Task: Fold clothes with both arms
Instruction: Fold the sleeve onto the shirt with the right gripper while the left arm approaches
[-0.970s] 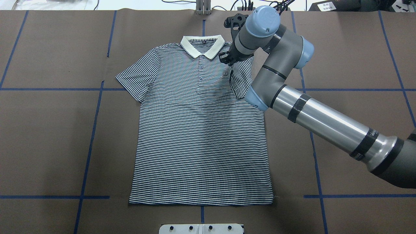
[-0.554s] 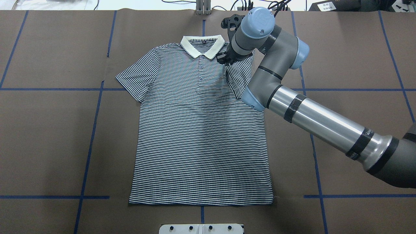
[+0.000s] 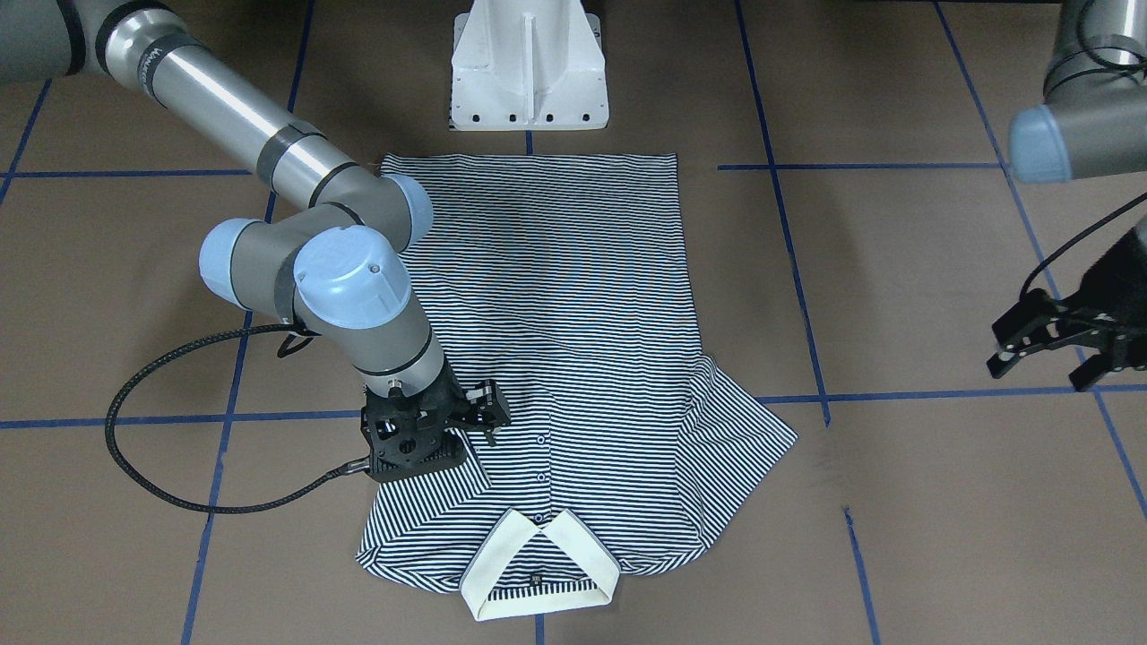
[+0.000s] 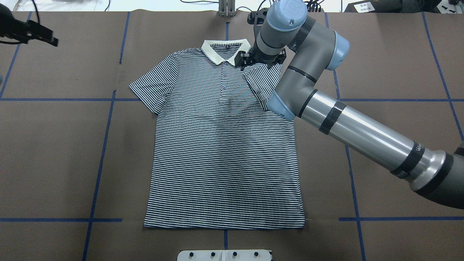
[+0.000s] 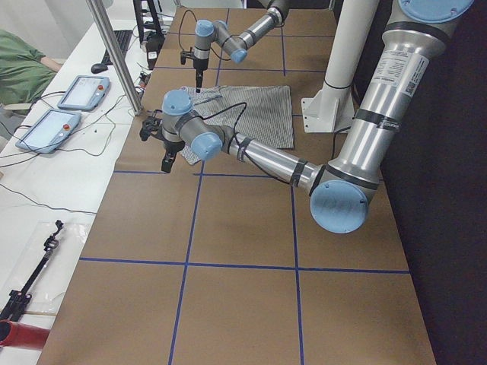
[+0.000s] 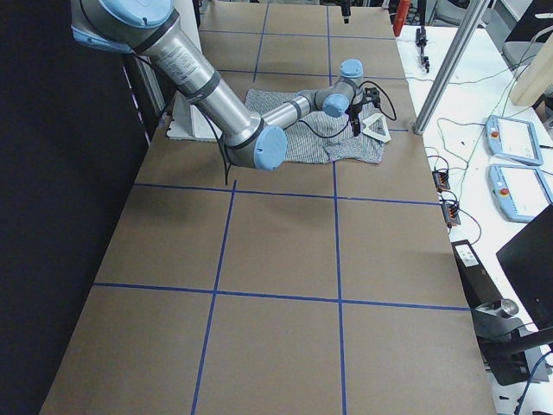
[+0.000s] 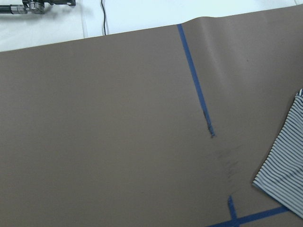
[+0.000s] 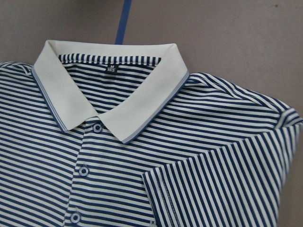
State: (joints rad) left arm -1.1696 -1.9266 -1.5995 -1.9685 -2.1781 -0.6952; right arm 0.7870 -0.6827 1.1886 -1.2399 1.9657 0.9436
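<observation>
Finishing the fold of sleeve 1 [image 4: 261, 87]; leaving polo shirt [image 4: 224, 152] flat, hem near the white base [image 3: 529, 72]; hovering right gripper [image 3: 430, 445], fingers spread, over its far end; moving left gripper [image 3: 1057, 345], spread too, well apart; probably needing sleeve 2 [image 4: 152, 87] next.

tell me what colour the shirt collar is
The collar is cream with a thin blue edge line; clearest in the right wrist-mounted view.

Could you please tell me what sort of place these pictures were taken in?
Most likely a robotics lab workcell: the table is covered in brown paper marked with a blue tape grid, teach pendants lie on the white side bench, and the right arm reaches over a polo shirt.
</observation>
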